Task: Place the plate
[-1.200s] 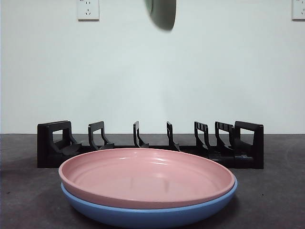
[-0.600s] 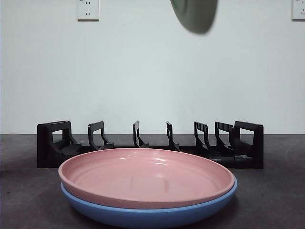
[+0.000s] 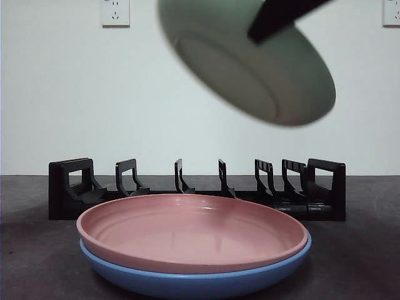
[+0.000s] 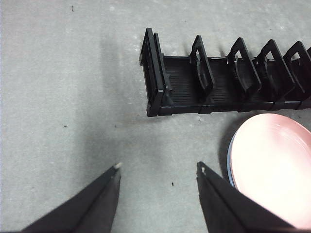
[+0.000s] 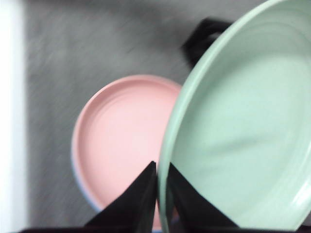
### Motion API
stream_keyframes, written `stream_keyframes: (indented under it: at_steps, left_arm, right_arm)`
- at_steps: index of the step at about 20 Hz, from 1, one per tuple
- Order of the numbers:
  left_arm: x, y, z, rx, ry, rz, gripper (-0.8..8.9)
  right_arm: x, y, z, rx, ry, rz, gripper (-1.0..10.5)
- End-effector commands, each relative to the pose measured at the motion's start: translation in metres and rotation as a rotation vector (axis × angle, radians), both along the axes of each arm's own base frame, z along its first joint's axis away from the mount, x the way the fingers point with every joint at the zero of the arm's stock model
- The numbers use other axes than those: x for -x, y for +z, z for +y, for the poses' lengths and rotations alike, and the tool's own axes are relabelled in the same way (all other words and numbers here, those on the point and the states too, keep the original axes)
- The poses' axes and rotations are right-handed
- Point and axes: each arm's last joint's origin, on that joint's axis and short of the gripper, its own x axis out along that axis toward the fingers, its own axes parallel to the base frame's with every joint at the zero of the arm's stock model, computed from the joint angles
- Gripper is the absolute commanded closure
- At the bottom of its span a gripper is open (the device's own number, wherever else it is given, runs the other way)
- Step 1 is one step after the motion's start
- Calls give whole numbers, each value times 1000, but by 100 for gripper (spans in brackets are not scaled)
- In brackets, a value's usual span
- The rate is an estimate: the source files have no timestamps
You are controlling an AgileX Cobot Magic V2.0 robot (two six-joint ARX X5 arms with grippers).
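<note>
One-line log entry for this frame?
right gripper: shut on green plate, tilted, airborne above rack | left gripper: open, idle | pink plate on blue plate

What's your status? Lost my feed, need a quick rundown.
Right gripper shut on green plate rim, plate tilted in the air above rack. Left gripper open, holding nothing. Pink plate stacked on blue plate before rack.

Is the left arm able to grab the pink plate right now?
Probably yes. The left gripper hangs open and empty well above and to the left of the pink plate, with only bare table between them and nothing covering the plate's near rim.
</note>
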Motion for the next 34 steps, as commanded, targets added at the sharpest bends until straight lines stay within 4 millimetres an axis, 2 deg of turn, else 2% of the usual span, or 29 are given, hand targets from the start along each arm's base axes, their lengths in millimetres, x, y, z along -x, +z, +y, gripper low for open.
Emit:
stream_keyframes:
  at_steps: [1, 5, 10, 20, 29, 34]
  left_arm:
    - [-1, 4, 0, -1, 4, -20, 564]
    - [-1, 4, 0, -2, 4, -20, 564]
    - [-1, 4, 0, -3, 3, -22, 564]
    - [-1, 4, 0, -7, -1, -23, 564]
    - [-1, 4, 0, -7, -2, -23, 564]
    - [-1, 4, 0, -7, -3, -23, 564]
  right_arm:
    - [3, -6, 11, 78, 64, 4, 931]
    - [6, -23, 27, 231, 113, 74, 928]
    - [2, -33, 44, 349, 172, 83, 928]
    - [1, -54, 57, 561, 326, 24, 928]
    - [3, -67, 66, 619, 370, 14, 926]
    - [3, -67, 66, 599, 316, 47, 825]
